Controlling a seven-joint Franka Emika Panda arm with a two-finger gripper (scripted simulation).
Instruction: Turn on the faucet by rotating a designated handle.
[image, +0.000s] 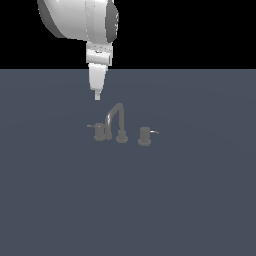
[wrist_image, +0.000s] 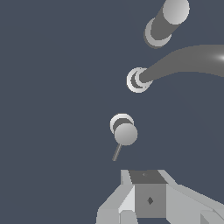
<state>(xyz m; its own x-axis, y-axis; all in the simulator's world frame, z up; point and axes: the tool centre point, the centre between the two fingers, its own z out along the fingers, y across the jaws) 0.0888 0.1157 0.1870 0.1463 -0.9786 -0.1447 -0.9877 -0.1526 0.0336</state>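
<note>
The faucet (image: 120, 117) is small and dull grey, with an arched spout rising from a round base and curving towards the exterior view's left. The handle (image: 100, 132) is the short knob just left of the spout's mouth, and its thin dull lever points left. The twin knob (image: 144, 136) with a bright lever stands to the right. My gripper (image: 97, 95) hangs above the handle and clear of it, with its fingers together and empty. In the wrist view the handle (wrist_image: 125, 133) lies just ahead of the gripper (wrist_image: 146, 181), with the spout base (wrist_image: 139, 79) and the twin knob (wrist_image: 166, 22) beyond it.
The faucet stands on a flat blue-grey surface (image: 190, 200) that fills the lower part of the exterior view. Nothing else shows on it.
</note>
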